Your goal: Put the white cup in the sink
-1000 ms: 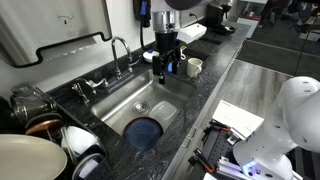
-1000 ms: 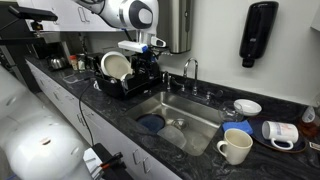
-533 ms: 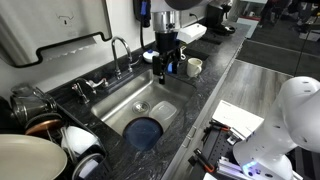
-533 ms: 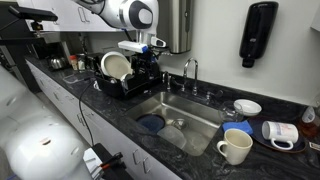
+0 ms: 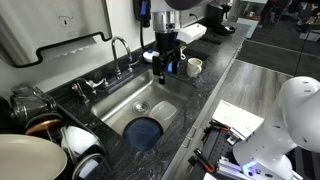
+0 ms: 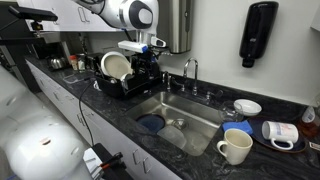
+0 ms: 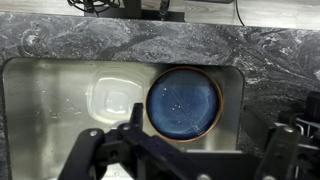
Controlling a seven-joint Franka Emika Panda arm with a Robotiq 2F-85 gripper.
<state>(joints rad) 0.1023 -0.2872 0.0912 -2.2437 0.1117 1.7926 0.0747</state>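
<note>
The white cup [image 5: 194, 67] [image 6: 235, 147] stands upright on the dark stone counter beside one end of the sink [image 5: 118, 103] [image 6: 200, 108]. It does not show in the wrist view. My gripper [image 5: 165, 60] [image 6: 145, 66] [image 7: 188, 140] hangs high over the other end of the sink, well away from the cup. Its fingers are spread wide with nothing between them. The wrist view looks straight down into the sink basin [image 7: 50, 100] at a round blue plate [image 7: 183, 102].
The blue plate [image 5: 145, 132] [image 6: 150, 123] lies in the sink next to a clear container [image 7: 115, 98]. A small blue sponge [image 6: 240, 128], a white bowl [image 6: 247, 106] and a tipped mug [image 6: 280, 132] surround the white cup. A dish rack [image 6: 125, 80] and the faucet [image 5: 120, 50] border the sink.
</note>
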